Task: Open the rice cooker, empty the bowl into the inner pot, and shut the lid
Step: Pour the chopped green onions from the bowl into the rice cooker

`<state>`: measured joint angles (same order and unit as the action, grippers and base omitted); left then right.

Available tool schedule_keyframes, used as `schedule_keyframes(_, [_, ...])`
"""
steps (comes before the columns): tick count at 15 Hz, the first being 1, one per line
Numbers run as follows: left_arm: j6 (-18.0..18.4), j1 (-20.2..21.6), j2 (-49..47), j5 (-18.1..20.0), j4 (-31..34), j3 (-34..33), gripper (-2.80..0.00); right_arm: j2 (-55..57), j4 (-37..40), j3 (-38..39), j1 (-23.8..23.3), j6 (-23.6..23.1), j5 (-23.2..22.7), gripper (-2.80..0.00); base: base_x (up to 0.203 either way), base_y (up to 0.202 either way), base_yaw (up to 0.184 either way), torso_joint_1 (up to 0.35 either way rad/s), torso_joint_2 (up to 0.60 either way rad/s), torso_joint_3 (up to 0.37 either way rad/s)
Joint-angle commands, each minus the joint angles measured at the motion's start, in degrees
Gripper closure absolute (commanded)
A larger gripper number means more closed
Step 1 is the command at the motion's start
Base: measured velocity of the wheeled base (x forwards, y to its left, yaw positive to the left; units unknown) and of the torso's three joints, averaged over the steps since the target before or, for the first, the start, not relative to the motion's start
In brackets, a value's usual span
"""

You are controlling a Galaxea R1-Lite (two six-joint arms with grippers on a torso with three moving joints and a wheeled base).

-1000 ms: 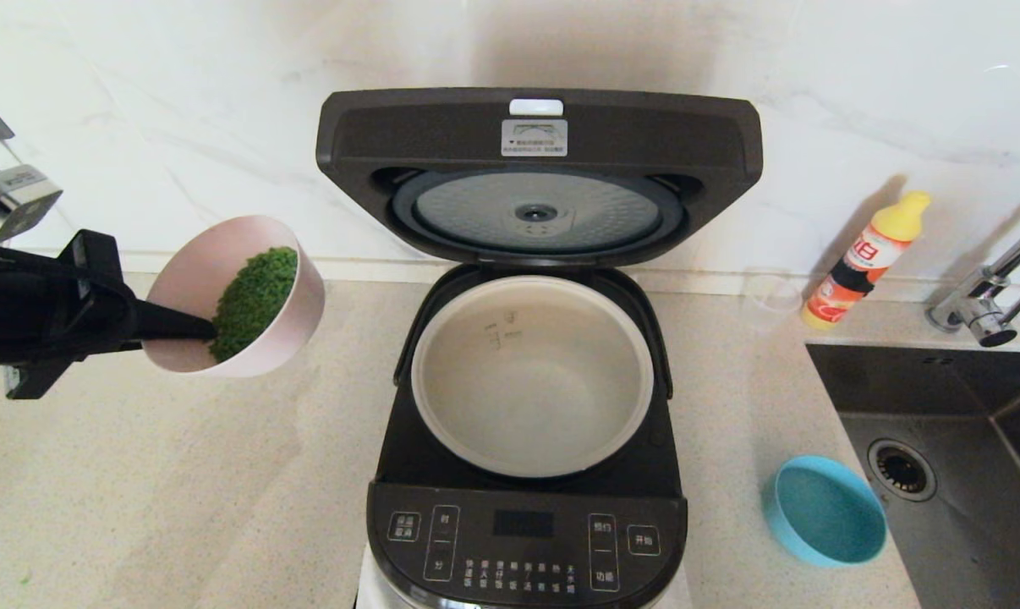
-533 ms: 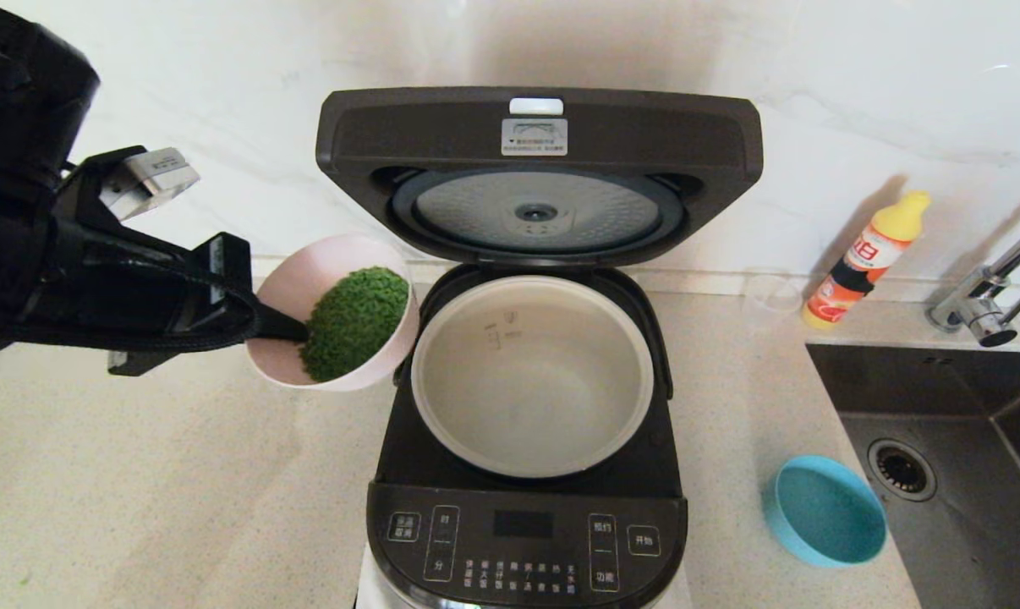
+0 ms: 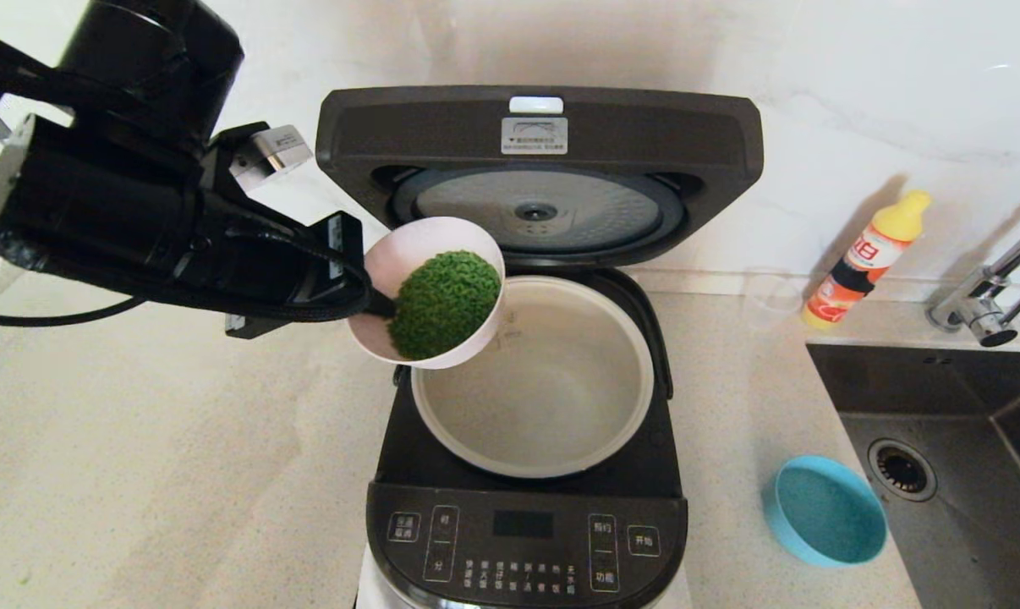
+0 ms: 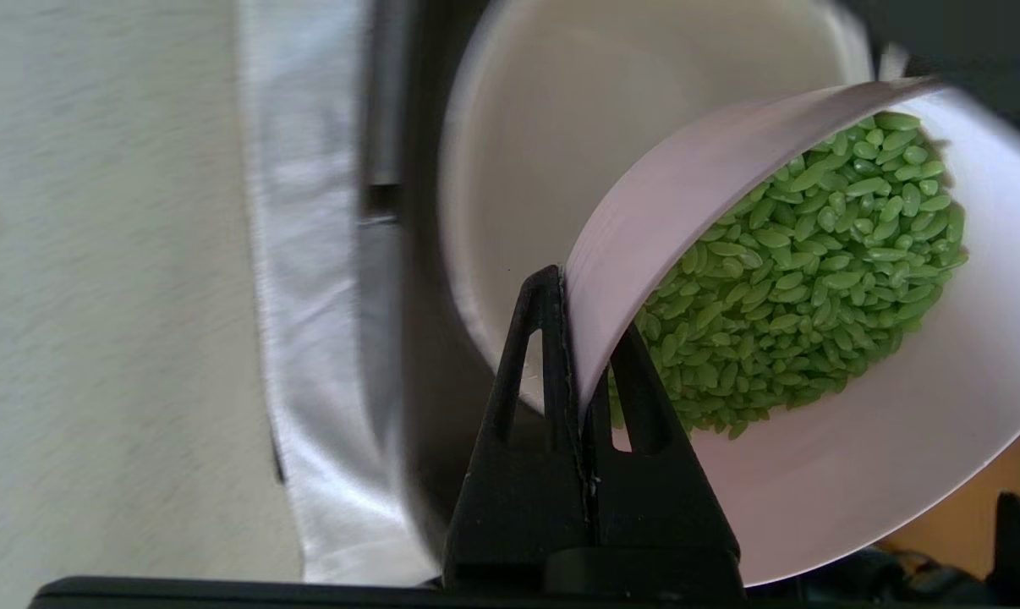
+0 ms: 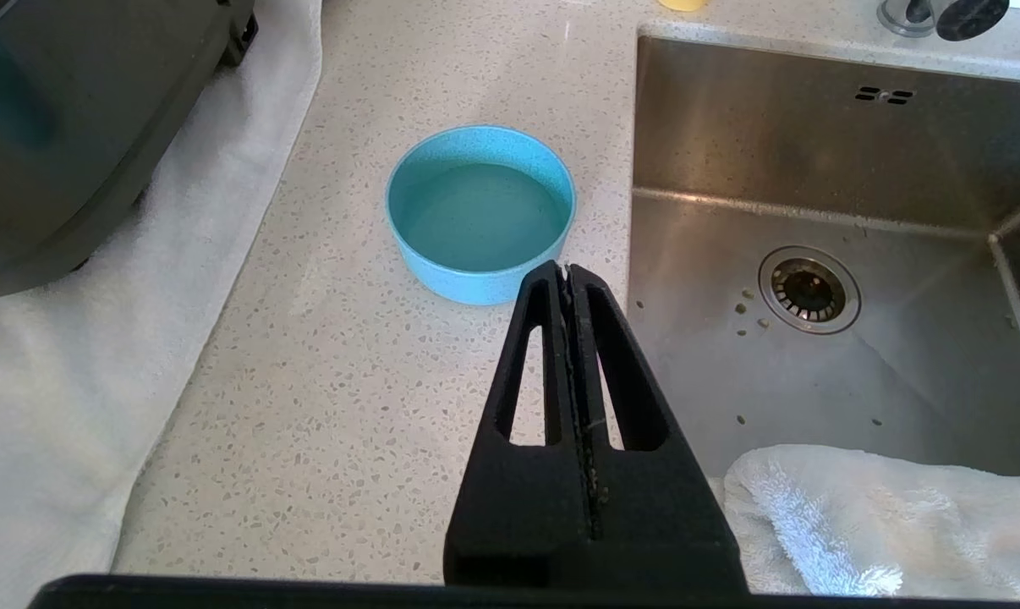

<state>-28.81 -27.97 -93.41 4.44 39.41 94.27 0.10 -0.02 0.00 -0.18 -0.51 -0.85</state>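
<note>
The black rice cooker (image 3: 527, 541) stands at the centre with its lid (image 3: 540, 135) raised upright against the wall, silver disc facing me. The pale inner pot (image 3: 552, 397) (image 4: 578, 127) is bare inside. My left gripper (image 3: 379, 304) (image 4: 582, 321) is shut on the rim of a pink bowl (image 3: 417, 249) (image 4: 899, 440), one finger inside and one outside. The bowl hangs tilted over the pot's back left rim, and its green grains (image 3: 442, 300) (image 4: 814, 271) are still heaped inside it. My right gripper (image 5: 567, 275) is shut on nothing, above the counter beside the sink.
A blue bowl (image 3: 825, 509) (image 5: 476, 211) sits right of the cooker, next to the steel sink (image 3: 967, 423). At the back right are an orange bottle (image 3: 865, 258), a clear cup (image 3: 770, 298) and a faucet (image 3: 992, 296). A white towel (image 5: 882, 516) lies near the sink.
My left arm has carried the pink bowl rightwards, from over the counter at the left to above the pot's left rim. The grains stay in the bowl.
</note>
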Motion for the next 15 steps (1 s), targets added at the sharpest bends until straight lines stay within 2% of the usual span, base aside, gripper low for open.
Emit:
schedule_keyframes(1, [-0.2,-2.9,-2.7,-1.7,0.2,1.2,0.0,0.0,-0.1,0.1,0.0,0.0,0.0,0.0,0.0,0.0,0.0,0.0,0.0,0.0])
schedule_keyframes(3, [0.0,-5.1,-5.4,-5.4,0.0,2.4,0.0,0.0,-0.1,0.1,0.0,0.0,0.0,0.0,0.0,0.0,0.0,0.0,0.0,0.0])
schedule_keyframes(5, [-0.1,-5.9,-8.3,-7.5,-0.5,4.8,0.0,0.0,-0.1,0.1,0.0,0.0,0.0,0.0,0.0,0.0,0.0,0.0,0.0,0.0])
schedule_keyframes(9, [-1.8,-6.1,-12.2,-9.6,-11.6,5.7,0.0,0.0,-0.1,0.1,0.0,0.0,0.0,0.0,0.0,0.0,0.0,0.0,0.0,0.0])
schedule_keyframes(15, [-4.6,-7.6,-10.4,-10.0,-12.5,2.1,0.0,0.0,-0.1,0.0,0.0,0.0,0.0,0.0,0.0,0.0,0.0,0.0,0.0,0.0])
